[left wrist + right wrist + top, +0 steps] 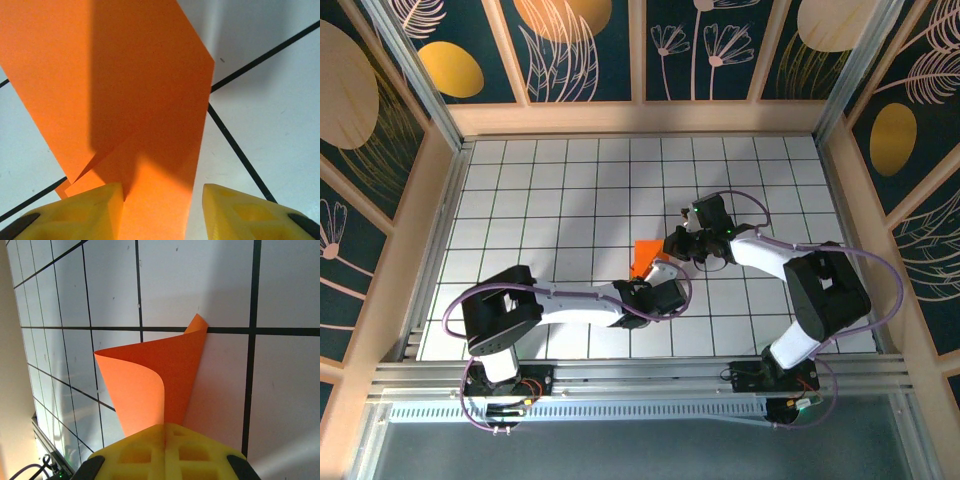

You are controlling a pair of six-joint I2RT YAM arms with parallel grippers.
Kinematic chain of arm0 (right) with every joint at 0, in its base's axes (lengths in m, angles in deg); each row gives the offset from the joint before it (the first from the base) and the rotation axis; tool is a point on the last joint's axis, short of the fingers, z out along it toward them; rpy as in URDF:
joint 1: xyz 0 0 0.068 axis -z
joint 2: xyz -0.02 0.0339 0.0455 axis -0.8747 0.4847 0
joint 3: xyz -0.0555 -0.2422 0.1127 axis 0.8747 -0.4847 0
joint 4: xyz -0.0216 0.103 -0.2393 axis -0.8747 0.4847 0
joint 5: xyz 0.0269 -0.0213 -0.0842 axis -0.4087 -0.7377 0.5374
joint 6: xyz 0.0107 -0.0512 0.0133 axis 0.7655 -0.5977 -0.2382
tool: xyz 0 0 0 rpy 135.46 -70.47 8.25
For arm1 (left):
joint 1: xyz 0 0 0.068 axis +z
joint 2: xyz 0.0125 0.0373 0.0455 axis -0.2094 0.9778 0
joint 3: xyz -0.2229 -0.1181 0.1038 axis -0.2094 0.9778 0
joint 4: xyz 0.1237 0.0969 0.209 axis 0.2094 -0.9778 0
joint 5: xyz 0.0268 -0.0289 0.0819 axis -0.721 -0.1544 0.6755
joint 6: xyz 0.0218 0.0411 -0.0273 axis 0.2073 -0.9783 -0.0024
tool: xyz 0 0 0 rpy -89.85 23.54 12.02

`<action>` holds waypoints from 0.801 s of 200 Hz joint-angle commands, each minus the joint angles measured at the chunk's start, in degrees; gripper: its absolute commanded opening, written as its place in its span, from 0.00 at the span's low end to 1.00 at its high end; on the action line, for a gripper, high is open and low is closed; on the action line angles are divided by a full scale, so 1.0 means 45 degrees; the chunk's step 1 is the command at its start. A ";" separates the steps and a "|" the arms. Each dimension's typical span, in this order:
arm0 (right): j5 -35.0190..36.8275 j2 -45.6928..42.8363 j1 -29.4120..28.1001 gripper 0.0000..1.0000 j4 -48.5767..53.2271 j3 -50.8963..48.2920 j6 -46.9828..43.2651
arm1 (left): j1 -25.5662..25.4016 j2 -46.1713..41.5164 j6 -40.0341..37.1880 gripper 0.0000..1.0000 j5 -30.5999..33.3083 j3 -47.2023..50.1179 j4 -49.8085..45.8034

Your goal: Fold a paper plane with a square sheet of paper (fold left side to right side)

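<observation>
The square sheet of paper (pixel 643 256) is bright orange, partly folded and raised off the tiled floor at the middle. My right gripper (pixel 672 247) holds its right side. In the right wrist view the yellow fingertips of the right gripper (pixel 165 440) meet on the paper (pixel 150 375), which curls up and over to a point. My left gripper (pixel 655 282) sits just below the sheet. In the left wrist view the left gripper (pixel 162 210) stands open, its fingers (pixel 90 210) apart with a strip of the paper (pixel 125 90) lying between them and a crease running to the left finger.
White tiled floor (pixel 550 200) with black grid lines spreads around the paper. Wooden walls (pixel 640 118) enclose it at the back and sides. A metal rail (pixel 640 375) runs along the near edge by the arm bases.
</observation>
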 commanded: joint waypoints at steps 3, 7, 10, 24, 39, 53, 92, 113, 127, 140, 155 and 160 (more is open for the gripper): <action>0.0057 0.0171 0.0096 0.00 0.0106 0.0220 0.0090 | -0.0091 0.0217 0.0334 0.43 0.0531 -0.0160 -0.0440; 0.0055 0.0160 0.0081 0.00 0.0108 0.0234 0.0090 | -0.0097 0.0220 0.0346 0.43 0.0553 -0.0149 -0.0441; 0.0055 0.0172 0.0094 0.00 0.0115 0.0244 0.0090 | -0.0096 0.0225 0.0367 0.43 0.0573 -0.0148 -0.0449; 0.0070 0.0172 0.0090 0.00 0.0102 0.0216 0.0090 | -0.0091 0.0237 0.0393 0.42 0.0600 -0.0129 -0.0470; 0.0094 0.0165 0.0081 0.00 0.0101 0.0205 0.0089 | -0.0099 0.0224 0.0452 0.40 0.0627 -0.0080 -0.0472; 0.0110 0.0156 0.0096 0.00 0.0099 0.0194 0.0073 | -0.0099 0.0201 0.0470 0.38 0.0627 -0.0017 -0.0397; 0.0114 0.0170 0.0094 0.00 0.0069 0.0136 0.0070 | -0.0110 0.0074 0.0522 0.36 0.0554 0.0217 -0.0101; 0.0109 0.0183 0.0091 0.00 0.0050 0.0137 0.0090 | -0.0108 0.0102 0.0583 0.36 0.0567 0.0281 -0.0079; 0.0104 0.0192 0.0094 0.00 0.0073 0.0137 0.0109 | -0.0110 0.0152 0.0622 0.36 0.0565 0.0292 -0.0079; 0.0114 0.0187 0.0085 0.00 0.0074 0.0154 0.0119 | -0.0110 0.0215 0.0665 0.36 0.0513 0.0282 -0.0060; 0.0114 0.0190 0.0092 0.00 0.0074 0.0156 0.0138 | -0.0110 0.0277 0.0705 0.36 0.0532 0.0284 -0.0079; 0.0114 0.0182 0.0091 0.00 0.0098 0.0156 0.0129 | -0.0110 0.0279 0.0705 0.36 0.0549 0.0295 -0.0079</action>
